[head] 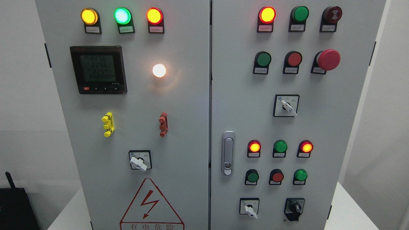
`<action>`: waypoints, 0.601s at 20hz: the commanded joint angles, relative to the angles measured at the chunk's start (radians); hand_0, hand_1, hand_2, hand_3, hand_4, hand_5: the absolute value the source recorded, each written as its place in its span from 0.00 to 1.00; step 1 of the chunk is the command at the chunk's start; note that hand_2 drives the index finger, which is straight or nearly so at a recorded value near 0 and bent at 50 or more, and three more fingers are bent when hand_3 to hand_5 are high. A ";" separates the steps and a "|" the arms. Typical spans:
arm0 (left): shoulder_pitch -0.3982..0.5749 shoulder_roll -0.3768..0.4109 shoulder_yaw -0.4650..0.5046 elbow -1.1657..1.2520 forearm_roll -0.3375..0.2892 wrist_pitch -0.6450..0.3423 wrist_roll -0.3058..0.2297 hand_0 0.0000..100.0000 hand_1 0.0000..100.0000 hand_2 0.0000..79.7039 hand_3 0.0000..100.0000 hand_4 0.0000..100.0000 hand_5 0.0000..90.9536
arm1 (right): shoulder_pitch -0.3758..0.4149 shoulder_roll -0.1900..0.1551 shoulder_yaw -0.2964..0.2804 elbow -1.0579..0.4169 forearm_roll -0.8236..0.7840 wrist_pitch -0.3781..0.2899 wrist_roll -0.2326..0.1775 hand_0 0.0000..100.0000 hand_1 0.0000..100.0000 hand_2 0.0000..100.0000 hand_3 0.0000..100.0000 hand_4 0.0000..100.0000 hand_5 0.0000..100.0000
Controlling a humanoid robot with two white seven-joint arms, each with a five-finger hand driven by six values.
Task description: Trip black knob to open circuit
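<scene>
Neither robot hand is in view, so their state cannot be told. At about five o'clock on the grey metal cabinet's right door (319, 127) sits the black rotary knob (294, 208), its grip upright along twelve-to-six; judging by side, the right hand lies nearer.

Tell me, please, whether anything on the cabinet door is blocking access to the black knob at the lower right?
Nothing visible does. The black knob sits bare on the right door, with open panel around it; the white selector switch is apart to its left and the green button above. Neither robot hand is in view.
</scene>
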 commanded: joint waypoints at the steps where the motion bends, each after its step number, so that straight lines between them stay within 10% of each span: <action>1: -0.002 -0.002 0.001 0.000 0.002 -0.002 0.000 0.12 0.39 0.00 0.00 0.00 0.00 | -0.021 0.001 -0.004 -0.038 -0.005 0.016 0.007 0.00 0.08 0.00 1.00 1.00 0.99; 12: -0.002 -0.002 0.001 0.000 0.002 -0.002 0.000 0.12 0.39 0.00 0.00 0.00 0.00 | -0.093 0.001 -0.012 -0.067 -0.006 0.094 0.004 0.00 0.07 0.00 1.00 1.00 0.99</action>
